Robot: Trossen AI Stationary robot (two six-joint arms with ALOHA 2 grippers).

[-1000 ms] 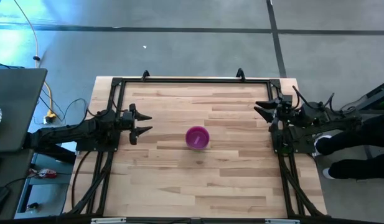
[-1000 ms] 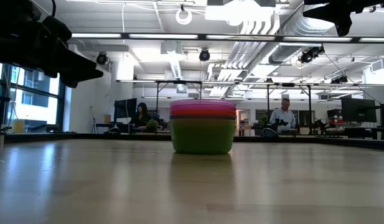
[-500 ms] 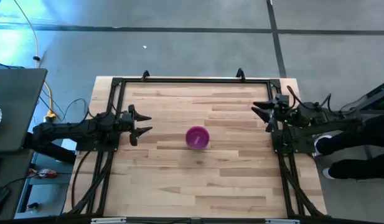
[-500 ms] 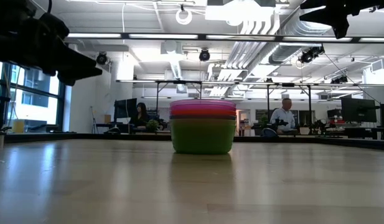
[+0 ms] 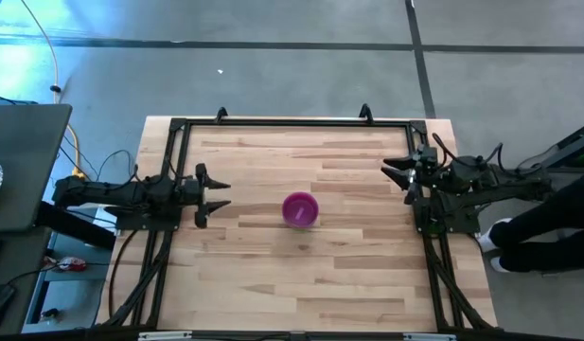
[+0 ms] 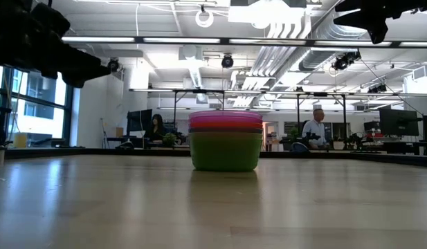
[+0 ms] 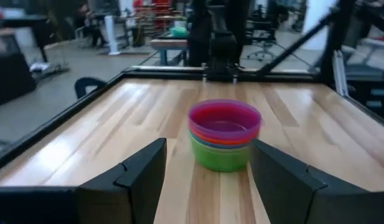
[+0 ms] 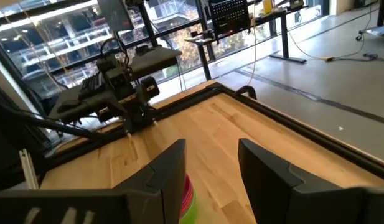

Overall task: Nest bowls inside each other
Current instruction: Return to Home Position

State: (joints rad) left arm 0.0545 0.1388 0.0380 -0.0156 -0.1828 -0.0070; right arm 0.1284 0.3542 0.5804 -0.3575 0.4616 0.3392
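Observation:
The bowls (image 5: pixel 300 209) stand nested in one stack near the table's middle, base on the wood. In the low view the stack (image 6: pixel 225 140) shows a green bowl at the bottom and pink rims on top; the left wrist view shows the stack (image 7: pixel 224 134) with a purple-magenta bowl uppermost. My left gripper (image 5: pixel 219 193) is open, left of the stack and apart from it. My right gripper (image 5: pixel 394 173) is open, raised near the table's right edge; the stack's edge (image 8: pixel 187 198) peeks between its fingers.
A black frame (image 5: pixel 292 122) runs around the table's edges. Bare wood lies all around the stack. A person's legs and shoes (image 5: pixel 519 242) stand beyond the right edge. People sit at desks (image 6: pixel 314 129) in the room behind.
My left arm has shifted slightly, and its gripper sits about as far from the stack as before. My right gripper has stayed almost in place. The stack has stayed put.

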